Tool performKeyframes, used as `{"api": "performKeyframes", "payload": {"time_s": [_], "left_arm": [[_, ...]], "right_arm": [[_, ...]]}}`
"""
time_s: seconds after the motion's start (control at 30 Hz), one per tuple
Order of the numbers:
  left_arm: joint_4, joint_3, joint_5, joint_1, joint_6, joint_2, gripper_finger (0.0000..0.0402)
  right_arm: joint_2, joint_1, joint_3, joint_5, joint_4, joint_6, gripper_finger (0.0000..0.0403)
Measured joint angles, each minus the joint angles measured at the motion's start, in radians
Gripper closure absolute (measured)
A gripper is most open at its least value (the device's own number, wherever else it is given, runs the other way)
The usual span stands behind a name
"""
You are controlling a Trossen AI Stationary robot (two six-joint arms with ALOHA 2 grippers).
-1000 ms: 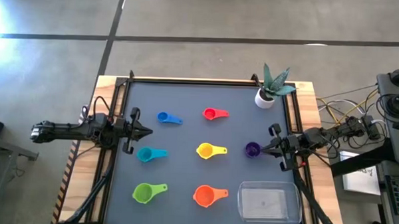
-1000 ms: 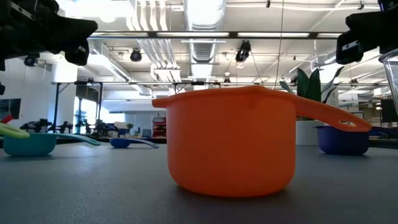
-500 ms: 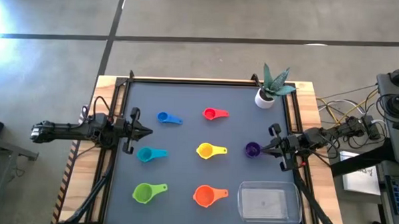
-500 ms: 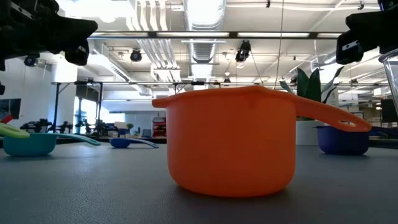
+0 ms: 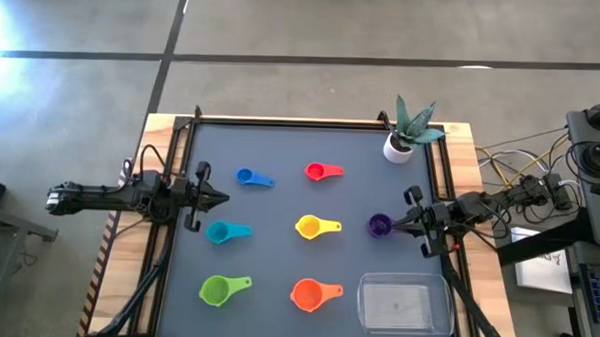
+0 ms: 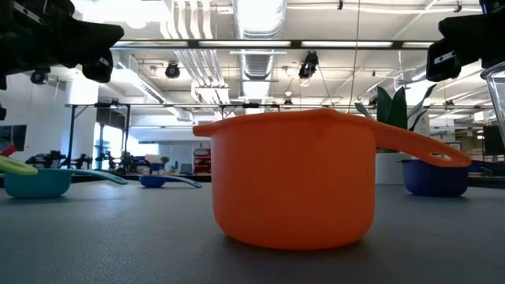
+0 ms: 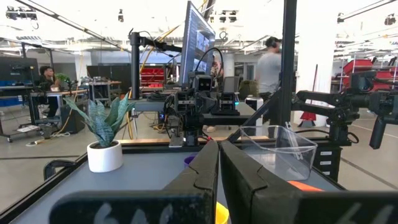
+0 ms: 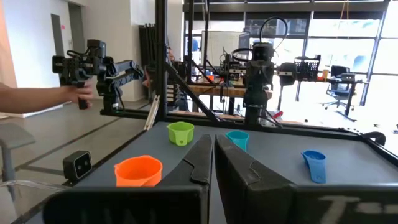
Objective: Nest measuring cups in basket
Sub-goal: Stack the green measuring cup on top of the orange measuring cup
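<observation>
Several measuring cups stand upright on the dark table top. Blue (image 5: 252, 177) and red (image 5: 322, 171) are far. Teal (image 5: 226, 232), yellow (image 5: 314, 227) and purple (image 5: 379, 225) are in the middle row. Green (image 5: 222, 289) and orange (image 5: 314, 294) are near. The clear basket (image 5: 403, 303) sits at the near right corner, right of the orange cup (image 6: 296, 181). My left gripper (image 5: 224, 197) hovers shut at the table's left edge, between blue and teal. My right gripper (image 5: 393, 225) hovers shut at the right edge, its tips just right of the purple cup and above the table.
A white pot with a plant (image 5: 399, 144) stands at the far right corner. Black frame rails (image 5: 168, 234) run along the table's left and right edges. Beyond the left edge, a person's arm (image 8: 37, 96) shows in the right wrist view.
</observation>
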Motion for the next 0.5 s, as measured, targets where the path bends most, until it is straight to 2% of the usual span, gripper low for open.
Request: {"api": "performKeyframes", "payload": {"time_s": [0.5], "left_arm": [[0.047,0.015,-0.026,0.000,-0.011,0.003,0.0402]], "right_arm": [[0.000,0.000,0.000,0.000,0.000,0.000,0.0394]]}}
